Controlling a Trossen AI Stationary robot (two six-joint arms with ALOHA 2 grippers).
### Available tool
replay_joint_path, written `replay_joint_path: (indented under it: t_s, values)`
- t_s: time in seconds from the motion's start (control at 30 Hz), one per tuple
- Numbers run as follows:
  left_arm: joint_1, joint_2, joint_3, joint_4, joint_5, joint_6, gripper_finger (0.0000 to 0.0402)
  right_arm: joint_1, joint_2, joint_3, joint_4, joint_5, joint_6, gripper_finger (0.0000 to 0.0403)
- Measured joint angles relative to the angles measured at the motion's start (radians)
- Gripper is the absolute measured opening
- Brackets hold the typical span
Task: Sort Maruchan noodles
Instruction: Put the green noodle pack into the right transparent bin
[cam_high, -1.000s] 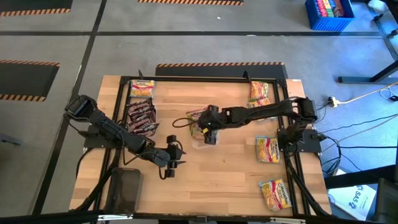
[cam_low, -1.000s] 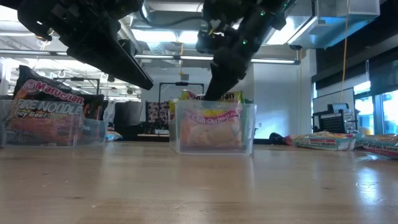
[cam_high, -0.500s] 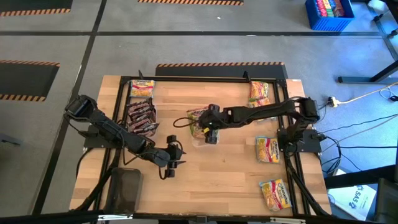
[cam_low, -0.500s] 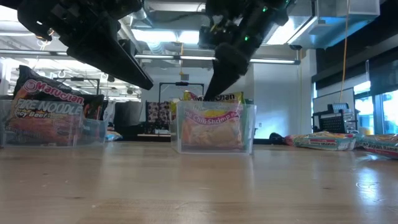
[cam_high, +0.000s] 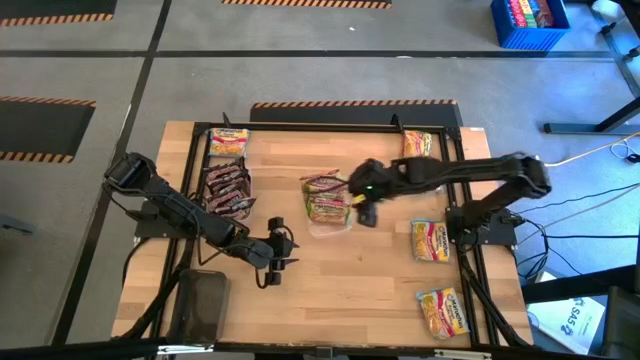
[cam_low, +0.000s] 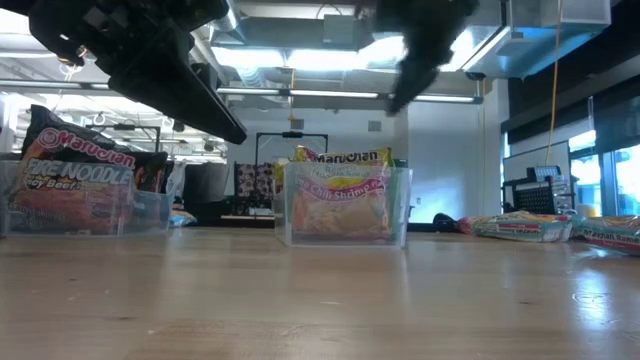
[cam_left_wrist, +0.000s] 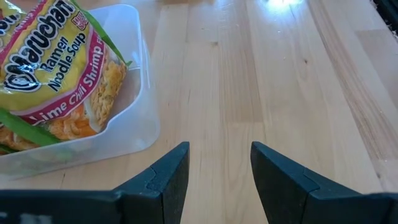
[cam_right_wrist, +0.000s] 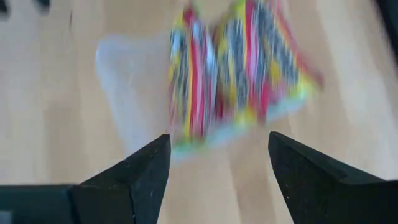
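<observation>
In the high view the right gripper (cam_high: 365, 212) hung just right of the clear tray (cam_high: 328, 226) near the middle of the table (cam_high: 380, 290), fingers spread and nothing between them; the right wrist view showed the same gap over a blurred heap of yellow-and-red packets (cam_right_wrist: 239, 68). Those packets (cam_high: 326, 197) stood upright in the tray, and in the low view the front one read Chili Shrimp (cam_low: 343, 205).

The left gripper (cam_high: 277, 247) sat lower and left of centre, its fingers apart and bare above plain wood, the tray's corner beside it in its wrist view.

A second tray at the left edge of the table held dark maroon packets (cam_high: 227, 190), with a yellow packet (cam_high: 229, 141) above it. Loose yellow packets lay at the upper right (cam_high: 417, 146), the right edge (cam_high: 430, 241) and the lower right (cam_high: 443, 311). A dark flat object (cam_high: 201, 303) lay at the lower left, and a blue crate (cam_high: 530, 22) stood on the floor at the upper right.
</observation>
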Motion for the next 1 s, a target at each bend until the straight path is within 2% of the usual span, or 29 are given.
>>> replay_joint_path:
  t_s: [0.1,0.27,0.4,0.57,0.73,0.9,1.0]
  values:
    - [0.0,0.0,0.0,0.002,-0.001,0.0,0.0165,0.0,-0.081,-0.006,-0.14,-0.013,0.038,0.0255]
    - [0.0,0.0,0.0,0.008,-0.008,0.0,0.0165,-0.009,-0.215,-0.071,-0.234,0.132,0.138,0.0255]
    - [0.0,0.0,0.0,0.012,-0.009,0.0,0.0165,-0.064,-0.285,-0.142,-0.254,0.233,0.216,0.0255]
    - [0.0,0.0,0.0,0.019,-0.013,0.0,0.0165,-0.242,-0.297,-0.249,-0.196,0.242,0.234,0.0255]
    - [0.0,0.0,0.0,0.023,-0.028,0.0,0.0165,-0.475,-0.275,-0.365,0.022,0.219,0.203,0.0255]
    - [0.0,0.0,0.0,0.023,-0.03,0.0,0.0165,-0.692,-0.189,-0.407,0.149,0.141,0.2,0.0255]
    - [0.001,0.0,0.0,0.025,-0.033,0.0,0.0165,-0.778,-0.12,-0.407,0.192,0.117,0.189,0.0255]
